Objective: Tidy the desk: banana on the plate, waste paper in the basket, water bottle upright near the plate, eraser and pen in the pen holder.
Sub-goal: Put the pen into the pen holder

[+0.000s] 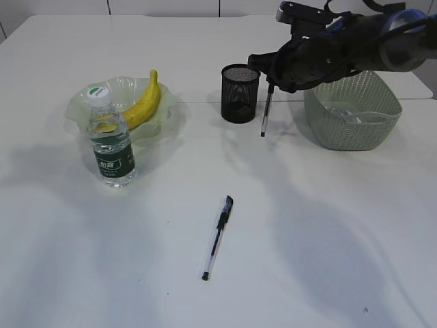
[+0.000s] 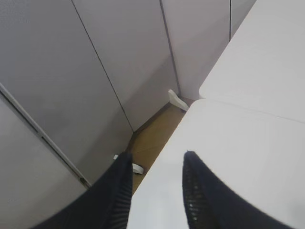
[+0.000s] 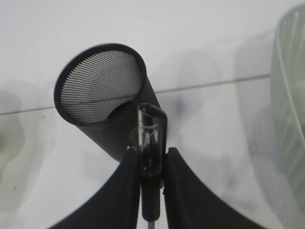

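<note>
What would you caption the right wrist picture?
Right gripper pinching a pen beside the black mesh pen holder.

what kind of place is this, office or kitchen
Probably an office or lab workspace: a plain white desk, a mesh pen holder with pens about, and grey panel walls behind.

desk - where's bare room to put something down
Bare: the wide front of the desk on both sides of the loose pen, and the far left corner behind the plate. Crowded: bottle against plate; holder, held pen and basket.
</note>
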